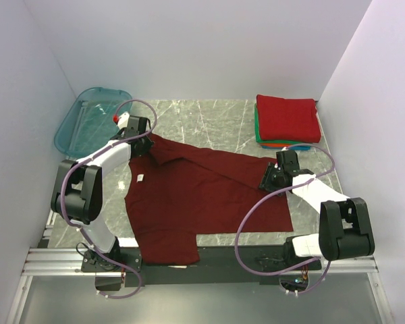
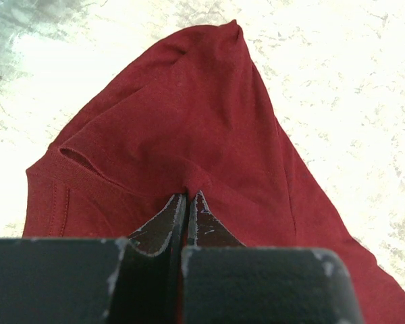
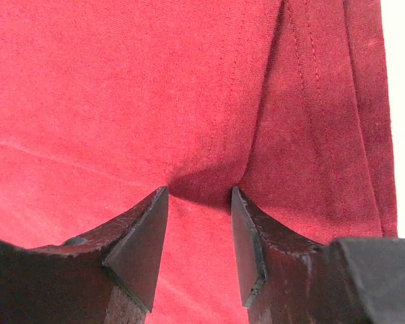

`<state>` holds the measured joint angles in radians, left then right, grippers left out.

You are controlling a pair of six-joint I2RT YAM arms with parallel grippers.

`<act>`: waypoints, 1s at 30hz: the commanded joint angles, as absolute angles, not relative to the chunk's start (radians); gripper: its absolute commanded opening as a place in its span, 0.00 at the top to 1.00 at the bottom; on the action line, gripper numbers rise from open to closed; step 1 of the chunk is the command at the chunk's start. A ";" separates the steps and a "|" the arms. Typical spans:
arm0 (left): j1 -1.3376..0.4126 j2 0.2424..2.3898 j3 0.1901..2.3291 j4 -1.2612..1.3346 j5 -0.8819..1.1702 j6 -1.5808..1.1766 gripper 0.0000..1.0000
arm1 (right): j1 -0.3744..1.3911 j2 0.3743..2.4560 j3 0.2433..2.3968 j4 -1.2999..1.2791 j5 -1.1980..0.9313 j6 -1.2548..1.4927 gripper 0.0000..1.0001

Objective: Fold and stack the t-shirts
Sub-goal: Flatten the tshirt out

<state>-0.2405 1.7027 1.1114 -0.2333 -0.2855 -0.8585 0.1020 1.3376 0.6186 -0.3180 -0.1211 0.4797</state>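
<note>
A dark maroon t-shirt (image 1: 196, 196) lies spread across the marble table, its small white neck label (image 1: 140, 178) on the left part. My left gripper (image 1: 146, 145) sits at the shirt's far-left corner, and in the left wrist view its fingers (image 2: 189, 197) are pressed together on a pinch of maroon cloth (image 2: 189, 115). My right gripper (image 1: 266, 181) rests on the shirt's right edge. Its jaws (image 3: 200, 192) stand apart, tips down on the cloth (image 3: 121, 88), with a small fold bunched between them. A folded stack of t-shirts (image 1: 287, 120), bright red on top, sits at the back right.
A translucent teal tub (image 1: 88, 121) stands at the back left by the wall. White walls close in the left, back and right sides. Bare marble table (image 1: 209, 118) shows behind the shirt, and the metal rail (image 1: 209, 260) runs along the near edge.
</note>
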 commanded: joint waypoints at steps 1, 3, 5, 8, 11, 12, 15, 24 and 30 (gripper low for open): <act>-0.236 1.672 1.135 -0.221 -0.287 -0.841 0.99 | 0.100 1.336 0.652 -0.293 -0.123 0.486 0.51; -0.238 1.675 1.135 -0.219 -0.281 -0.841 0.99 | 0.098 1.339 0.650 -0.301 -0.121 0.486 0.51; -0.236 1.678 1.137 -0.218 -0.279 -0.842 0.99 | 0.100 1.336 0.637 -0.304 -0.121 0.489 0.51; -0.236 1.678 1.138 -0.218 -0.278 -0.844 0.99 | 0.100 1.322 0.618 -0.307 -0.118 0.489 0.53; -0.236 1.683 1.138 -0.218 -0.270 -0.839 0.99 | 0.098 1.319 0.608 -0.302 -0.124 0.488 0.62; -0.236 1.684 1.140 -0.219 -0.270 -0.839 0.99 | 0.098 1.321 0.606 -0.302 -0.126 0.489 0.64; -0.236 1.687 1.143 -0.222 -0.270 -0.842 1.00 | 0.100 1.327 0.600 -0.292 -0.138 0.495 0.74; -0.236 1.690 1.167 -0.222 -0.268 -0.830 0.99 | 0.098 1.252 0.655 -0.322 -0.115 0.486 1.00; -0.236 1.712 1.251 -0.221 -0.261 -0.795 0.99 | 0.097 1.246 0.773 -0.354 -0.084 0.480 1.00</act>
